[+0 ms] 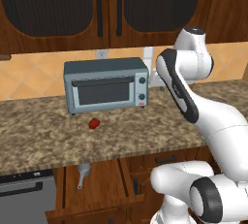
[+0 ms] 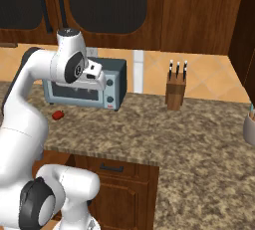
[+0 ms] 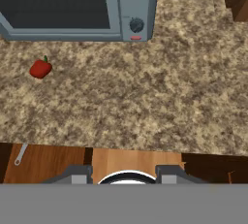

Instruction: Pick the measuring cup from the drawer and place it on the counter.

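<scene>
The measuring cup [image 1: 83, 170] lies in the open drawer [image 1: 104, 189], below the table [image 1: 48, 136] edge. Your fingers [image 3: 77, 173] hang high above, far apart, holding nothing. Descending, you may hit the table's front edge at 12 o'clock.

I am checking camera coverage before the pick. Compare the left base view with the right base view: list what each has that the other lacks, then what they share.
Left base view alone: the open drawer under the counter, the measuring cup lying in it, bowl toward the counter and handle toward the front, and a dishwasher at lower left.

Right base view alone: a knife block standing on the counter right of the toaster oven, and a holder at the right edge.

Both: the counter, the toaster oven, the small red pepper in front of it, the dark upper cabinets.
</scene>
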